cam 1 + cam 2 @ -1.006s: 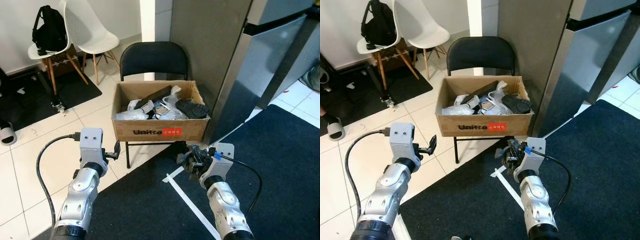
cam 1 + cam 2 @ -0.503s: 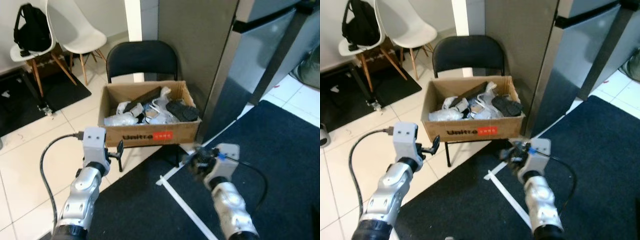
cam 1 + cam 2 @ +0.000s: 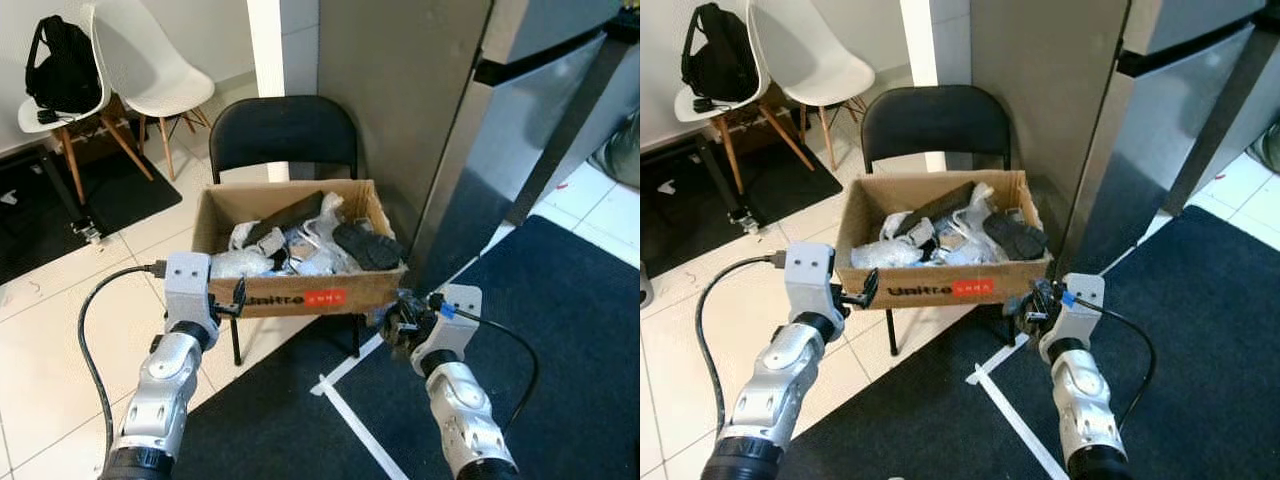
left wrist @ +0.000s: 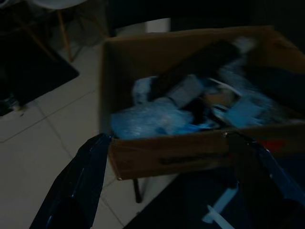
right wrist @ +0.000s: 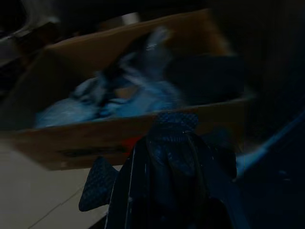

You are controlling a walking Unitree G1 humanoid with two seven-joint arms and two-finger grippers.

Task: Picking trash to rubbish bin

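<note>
- A cardboard box [image 3: 300,290] printed with a dark logo and a red label sits on the seat of a black folding chair [image 3: 283,135] at the centre of the frame, its open top heaped with trash [image 3: 300,235]: crumpled clear plastic, a long dark slab lying diagonally and a black shoe sole at the right end.
- The left tool [image 3: 236,298] hangs at the lower left of the box's front wall, just beside the cardboard; in the left wrist view its two black fingers [image 4: 78,186] stand wide apart with nothing between them, framing the box.
- The right tool [image 3: 400,318] is held at the lower right of the frame, just below the box's front right corner, its fingers closed around a dark crumpled object [image 5: 174,148] with a dimpled, mesh-like surface; what the object is cannot be told in the dim right wrist view.
- A tall steel refrigerator rises to the right of the chair, in the upper right of the frame.
- A dark carpet [image 3: 560,300] covers the lower right, marked by a strip of white tape [image 3: 360,440], and meets pale floor tiles [image 3: 50,330] on the left.
- Two white shell chairs [image 3: 150,60] stand in the upper left, one carrying a black backpack [image 3: 62,62].
</note>
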